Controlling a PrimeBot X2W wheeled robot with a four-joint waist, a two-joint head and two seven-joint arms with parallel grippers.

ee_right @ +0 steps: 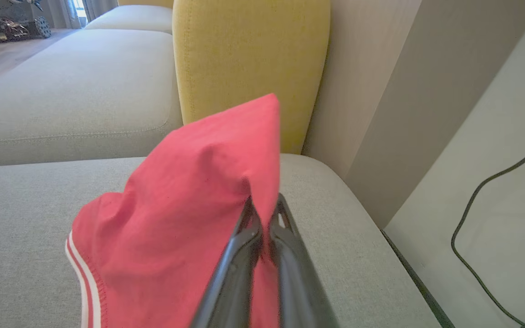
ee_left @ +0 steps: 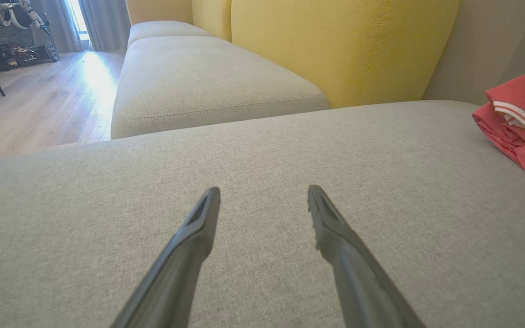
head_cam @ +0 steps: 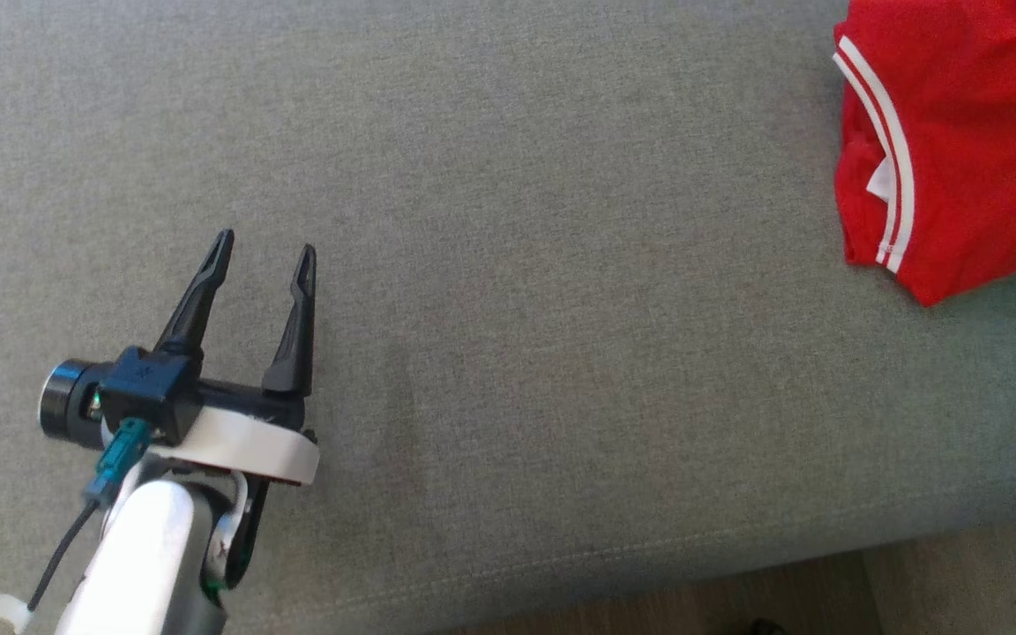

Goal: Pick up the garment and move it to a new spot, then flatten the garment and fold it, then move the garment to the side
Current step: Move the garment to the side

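The left tool is hovering over the grey sofa seat at the lower left of the head view, with its two dark fingers standing wide apart and nothing between them. In the left wrist view the same tool is pointing across the bare seat, and only grey fabric is showing in the gap between the fingers. The red garment is lying at the upper right corner of the head view, well apart from the left tool, with its white-striped hem facing the middle of the seat and part of the cloth running out of the picture. From the left wrist it is appearing as a bunched red heap at the right edge. In the right wrist view the right tool is pinching the garment: its fingers are pressing narrowly together on a fold of red cloth, which is rising into a peak above the tips while the striped hem is hanging low toward the seat. A yellow back cushion is standing behind the garment, and a dark cable is hanging against the pale wall to the right. A second grey seat and a wooden floor are showing beyond the left tool.
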